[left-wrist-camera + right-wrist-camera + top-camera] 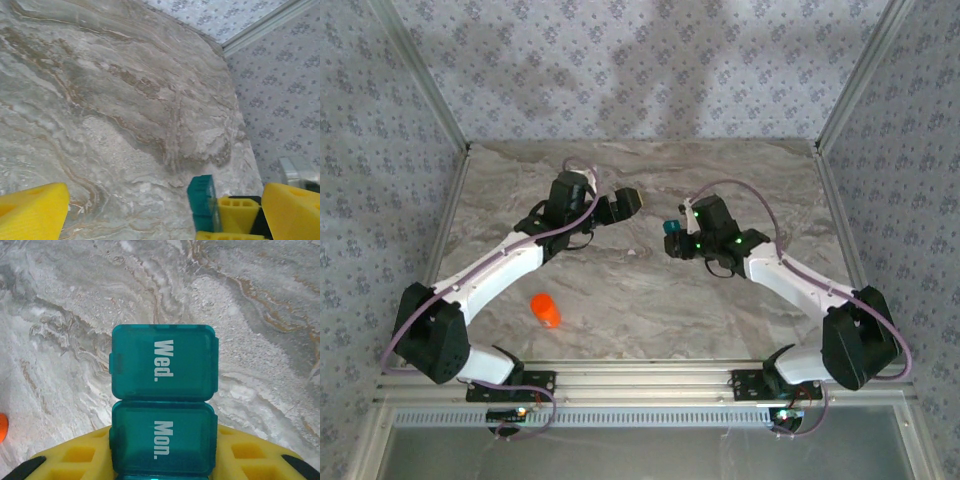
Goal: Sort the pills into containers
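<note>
My right gripper (672, 243) is shut on the containers (163, 390), a teal pill organiser whose closed lids read "Wed." and "Mon.". It is held above the table's middle between yellow fingers (70, 457). The pills are hidden. In the left wrist view the containers (202, 202) stand end-on by my right finger, gripped by the other arm's yellow pads (236, 212). My left gripper (165, 205) is open with nothing between its fingers. From above, the left gripper (626, 203) hangs a short way left of the containers (673, 228).
An orange bottle (546, 310) lies on the marble table (650, 300) near the left arm's forearm; its edge shows as the orange bottle (2, 427). Patterned walls and metal frame rails (835, 110) close in the table.
</note>
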Robot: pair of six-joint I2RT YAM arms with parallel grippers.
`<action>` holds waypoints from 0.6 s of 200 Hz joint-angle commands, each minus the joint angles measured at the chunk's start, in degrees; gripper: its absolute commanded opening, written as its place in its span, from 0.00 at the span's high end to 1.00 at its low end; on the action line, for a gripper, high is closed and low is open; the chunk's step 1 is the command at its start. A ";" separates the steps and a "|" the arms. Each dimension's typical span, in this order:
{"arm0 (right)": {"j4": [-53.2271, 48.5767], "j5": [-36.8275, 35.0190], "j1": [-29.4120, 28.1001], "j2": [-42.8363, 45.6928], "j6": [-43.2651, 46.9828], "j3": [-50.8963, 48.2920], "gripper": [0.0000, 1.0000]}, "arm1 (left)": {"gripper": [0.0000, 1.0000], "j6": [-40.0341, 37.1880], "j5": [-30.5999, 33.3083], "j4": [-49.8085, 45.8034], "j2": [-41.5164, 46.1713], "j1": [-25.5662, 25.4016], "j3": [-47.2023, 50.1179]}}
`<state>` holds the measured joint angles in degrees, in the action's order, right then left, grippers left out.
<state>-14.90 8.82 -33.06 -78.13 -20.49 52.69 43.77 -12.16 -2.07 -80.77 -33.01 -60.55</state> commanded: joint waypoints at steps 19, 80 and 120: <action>2.84 4.02 -0.60 1.70 2.12 -0.94 0.79 | 0.02 3.10 -6.73 5.72 -0.22 -0.01 -0.19; 6.22 8.52 -0.69 2.80 2.24 -1.57 0.80 | 0.02 11.19 -11.79 13.99 -4.84 0.04 0.02; 7.23 8.66 -0.64 3.01 2.04 -1.59 0.80 | 0.02 14.37 -13.59 17.11 -5.58 -0.66 0.73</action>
<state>-9.43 16.23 -33.43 -76.16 -19.38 51.35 55.20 -23.11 10.22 -86.52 -33.04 -60.49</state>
